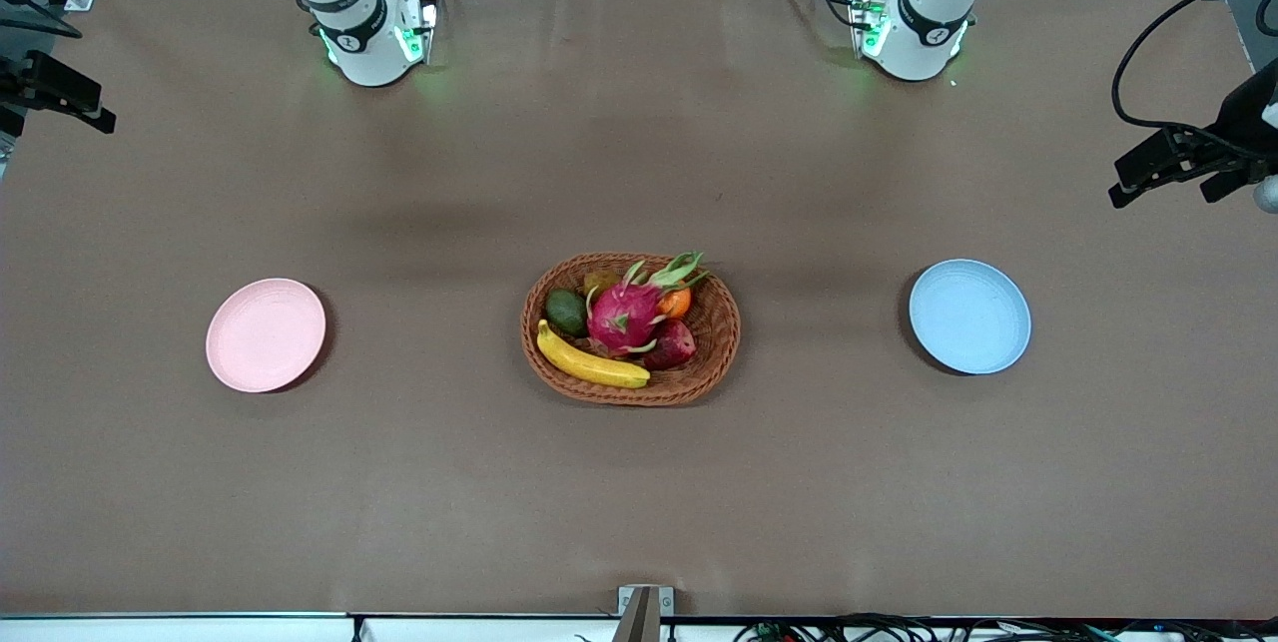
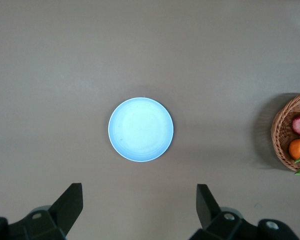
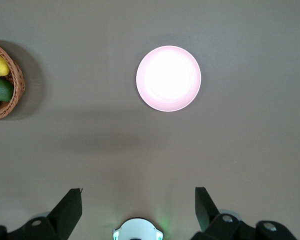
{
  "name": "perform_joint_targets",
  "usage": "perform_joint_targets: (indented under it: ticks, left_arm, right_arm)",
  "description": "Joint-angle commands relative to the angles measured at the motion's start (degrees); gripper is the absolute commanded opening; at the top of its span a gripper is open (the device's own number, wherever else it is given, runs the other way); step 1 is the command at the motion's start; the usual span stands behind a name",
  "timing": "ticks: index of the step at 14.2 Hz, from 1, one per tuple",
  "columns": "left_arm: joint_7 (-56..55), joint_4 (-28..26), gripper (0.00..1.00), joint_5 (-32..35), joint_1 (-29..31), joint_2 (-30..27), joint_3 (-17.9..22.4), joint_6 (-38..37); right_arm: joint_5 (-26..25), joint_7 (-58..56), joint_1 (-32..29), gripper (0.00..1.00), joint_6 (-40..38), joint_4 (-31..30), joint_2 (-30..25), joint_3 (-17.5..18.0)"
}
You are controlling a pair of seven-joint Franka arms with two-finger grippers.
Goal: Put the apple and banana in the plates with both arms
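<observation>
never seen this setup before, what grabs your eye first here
The wicker basket mid-table, piled with fruit: a magenta dragon fruit on top, the banana along its camera-side rim, the apple beside it. A pink plate lies bare toward the right arm's end, a blue plate toward the left arm's.

Bare table (image 1: 639, 502) surrounds the basket (image 1: 719, 362); a dragon fruit (image 1: 624, 316) crowds apple (image 1: 673, 344) and banana (image 1: 589, 359).
</observation>
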Motion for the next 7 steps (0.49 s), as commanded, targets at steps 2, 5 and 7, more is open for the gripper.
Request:
perform_joint_targets:
  ticks: [2, 5, 7]
  left_arm:
    - [0.08, 0.12, 1.0, -0.91, -0.31, -0.51, 0.47, 0.28]
    - [0.0, 0.12, 1.0, -0.91, -0.31, -0.51, 0.47, 0.28]
    - [0.0, 0.12, 1.0, -1.0, -0.4, -0.51, 0.47, 0.19]
  right_arm:
    - [0.56, 0.29, -0.42, 1.0, 0.43, -1.6, -1.75, 0.19]
    - [0.47, 0.2, -0.42, 1.0, 0.44, -1.6, -1.66, 0.19]
    - [0.21, 0.11, -0.42, 1.0, 0.17, -0.73, -1.49, 0.19]
